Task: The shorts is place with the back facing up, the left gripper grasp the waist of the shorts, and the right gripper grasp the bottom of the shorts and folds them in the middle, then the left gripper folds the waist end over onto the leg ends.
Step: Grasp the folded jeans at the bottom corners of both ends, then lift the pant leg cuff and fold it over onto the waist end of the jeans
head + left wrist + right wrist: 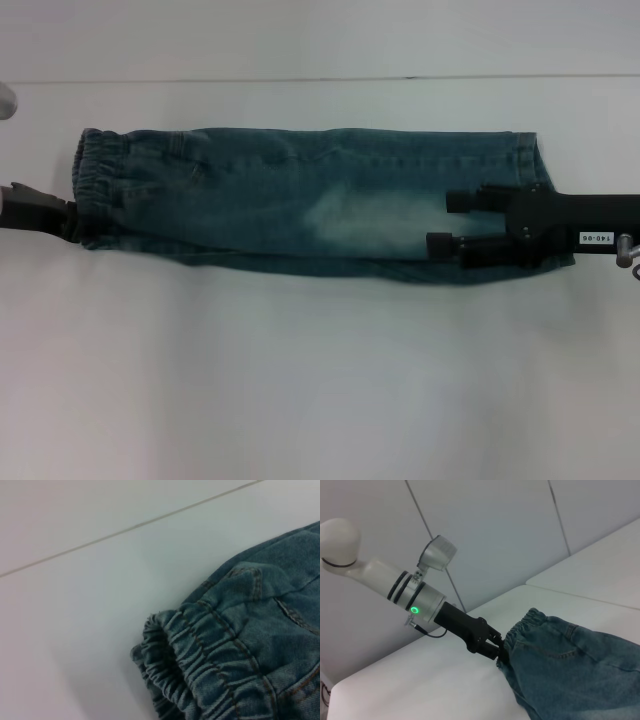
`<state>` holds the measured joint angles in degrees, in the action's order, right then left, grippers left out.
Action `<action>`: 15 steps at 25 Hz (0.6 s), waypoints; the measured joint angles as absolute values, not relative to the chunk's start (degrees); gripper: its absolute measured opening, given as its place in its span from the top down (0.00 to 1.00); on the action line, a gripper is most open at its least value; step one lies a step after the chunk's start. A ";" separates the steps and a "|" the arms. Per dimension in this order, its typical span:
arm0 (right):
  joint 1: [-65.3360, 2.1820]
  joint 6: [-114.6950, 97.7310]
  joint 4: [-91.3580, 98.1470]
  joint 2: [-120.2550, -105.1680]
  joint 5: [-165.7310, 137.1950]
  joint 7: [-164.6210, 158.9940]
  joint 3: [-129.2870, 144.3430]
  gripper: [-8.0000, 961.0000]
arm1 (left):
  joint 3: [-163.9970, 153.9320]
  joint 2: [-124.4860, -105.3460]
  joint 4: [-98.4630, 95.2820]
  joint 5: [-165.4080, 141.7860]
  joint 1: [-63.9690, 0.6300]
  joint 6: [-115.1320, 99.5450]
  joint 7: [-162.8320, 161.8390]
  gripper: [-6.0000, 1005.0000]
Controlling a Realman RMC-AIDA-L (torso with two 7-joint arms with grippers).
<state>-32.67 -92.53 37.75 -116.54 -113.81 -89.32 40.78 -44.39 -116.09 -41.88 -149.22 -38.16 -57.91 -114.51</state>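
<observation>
Closing my left gripper (496, 649) at the waist, I see the shorts (310, 205) lying folded lengthwise on the table (320, 380), leg ends (528, 200) far opposite, under my spread, empty right gripper (450, 222).

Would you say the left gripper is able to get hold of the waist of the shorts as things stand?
Probably yes: the left gripper is already right at the gathered waist of the shorts, with nothing between them, while the right gripper sits over the far end.
</observation>
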 joint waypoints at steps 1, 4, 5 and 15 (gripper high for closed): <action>-32.73 -92.36 37.75 -116.54 -113.81 -89.32 40.78 0.02 | -44.38 -116.10 -41.89 -149.22 -38.14 -57.90 -114.44 0.59; -32.93 -92.02 37.76 -116.54 -113.81 -89.30 40.78 0.02 | -44.24 -116.10 -41.91 -149.22 -38.13 -57.87 -114.15 0.60; -33.03 -91.99 37.76 -116.54 -113.82 -89.30 40.78 0.02 | -44.19 -116.11 -41.91 -149.22 -38.13 -57.87 -114.09 0.61; -33.76 -91.78 37.79 -116.54 -113.82 -89.30 41.01 0.02 | -43.99 -116.08 -41.93 -149.19 -38.32 -57.82 -113.47 0.67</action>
